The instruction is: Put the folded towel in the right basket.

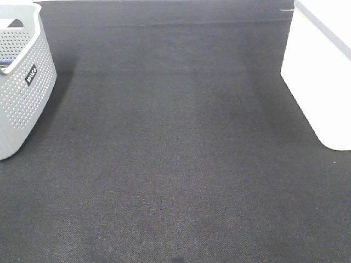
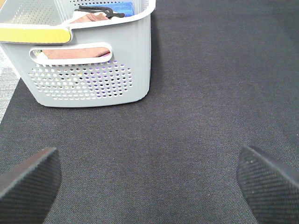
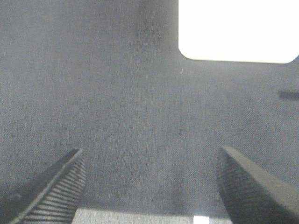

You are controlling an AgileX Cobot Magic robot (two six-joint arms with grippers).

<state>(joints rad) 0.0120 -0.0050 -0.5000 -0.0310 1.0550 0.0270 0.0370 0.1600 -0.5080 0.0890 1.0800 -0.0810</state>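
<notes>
Item: dark mat (image 1: 175, 153), bare across the middle.

Left edge, far corner: grey perforated basket (image 1: 22, 76), holding folded cloths, one reddish-brown (image 2: 77, 52), one blue (image 2: 122, 7), plus a black piece not identifiable.

Right edge: white container (image 1: 323, 76), presumably the right basket; blown out to plain white, interior unseen from any view.

Left gripper (image 2: 149, 182): spread wide, nothing between the pads, facing the grey basket.

Right gripper (image 3: 149, 186): likewise spread, empty, near the white container.

Folded towel: not identifiable with certainty; either among the grey basket's cloths or already inside the white container.

Progress: undeterminable; neither arm visible from overhead.
</notes>
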